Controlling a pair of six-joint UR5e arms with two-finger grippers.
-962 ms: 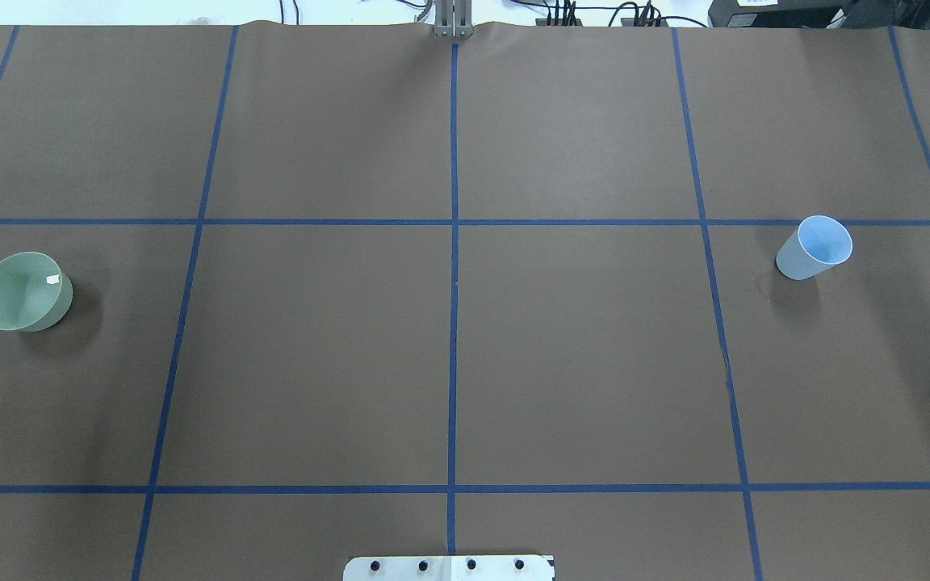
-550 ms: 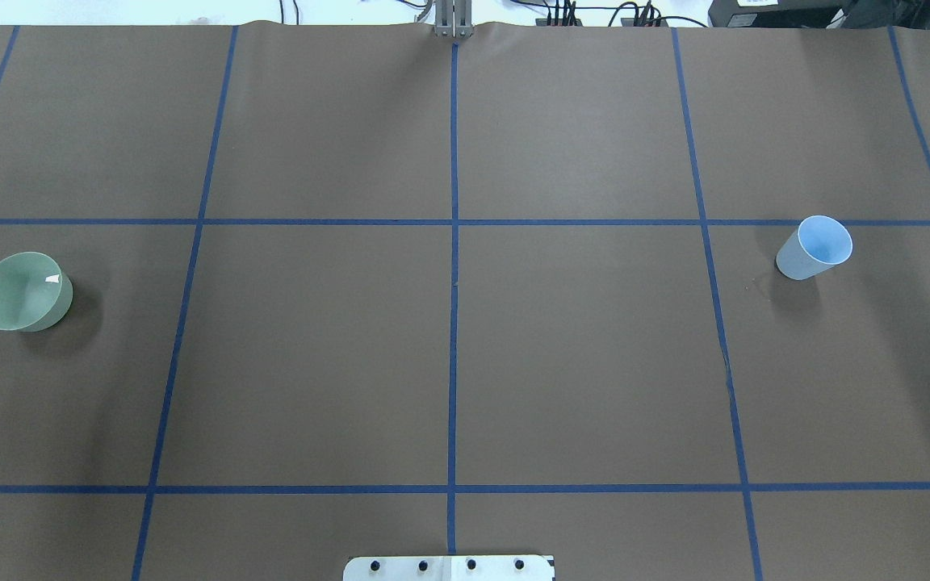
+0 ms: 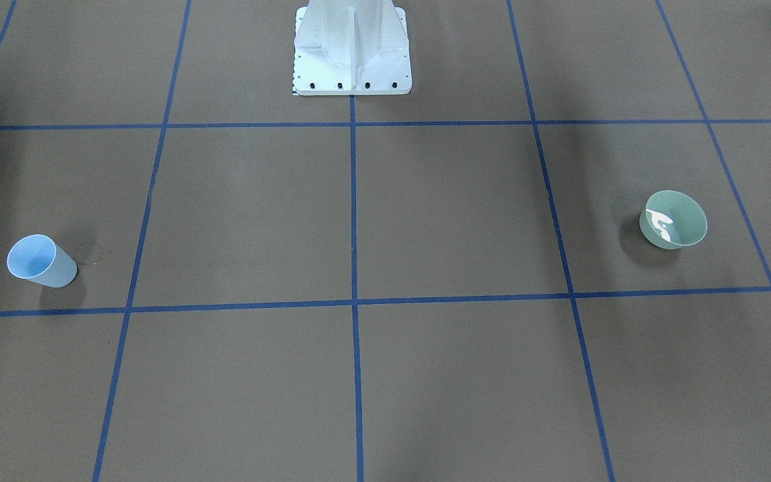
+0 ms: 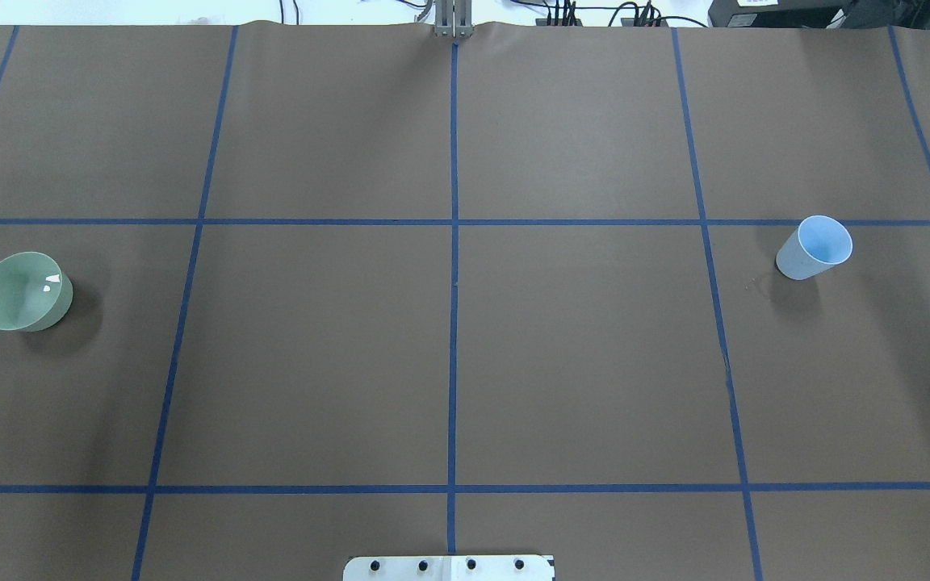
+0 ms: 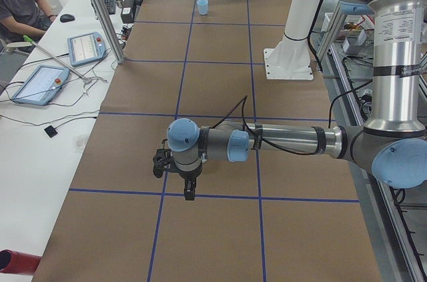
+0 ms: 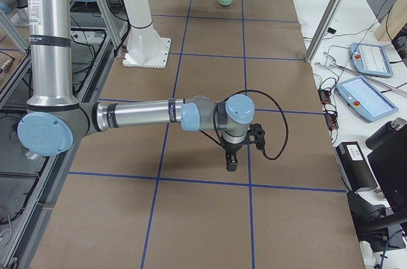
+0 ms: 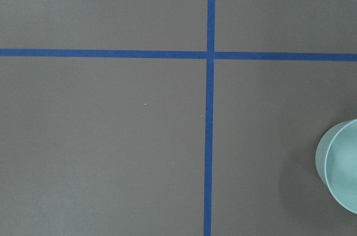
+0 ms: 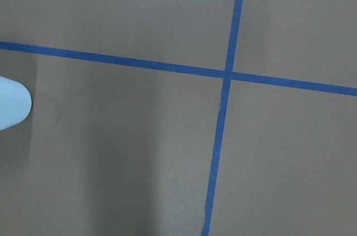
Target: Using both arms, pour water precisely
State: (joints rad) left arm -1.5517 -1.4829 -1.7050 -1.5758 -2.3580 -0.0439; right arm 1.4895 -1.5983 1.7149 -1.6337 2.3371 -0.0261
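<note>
A green bowl (image 4: pixel 23 292) stands at the table's left side; it also shows in the front view (image 3: pixel 673 219) and at the left wrist view's right edge (image 7: pixel 340 172). White glare in it marks the water (image 3: pixel 660 224). A light-blue cup (image 4: pixel 814 248) stands at the right side, also at the right wrist view's left edge (image 8: pixel 11 110). Both arms show only in the side views. The left gripper (image 5: pixel 189 192) and the right gripper (image 6: pixel 232 166) hang above the table, pointing down. I cannot tell whether they are open or shut.
Brown table cover with a blue tape grid (image 4: pixel 454 222). The white bolted pedestal (image 3: pixel 352 47) stands at the robot's edge. Tablets and cables (image 5: pixel 87 47) lie on the white bench beyond the far edge, where a person sits.
The white glare on the water in the green bowl changes shape slightly. Bowl and cup have not moved.
</note>
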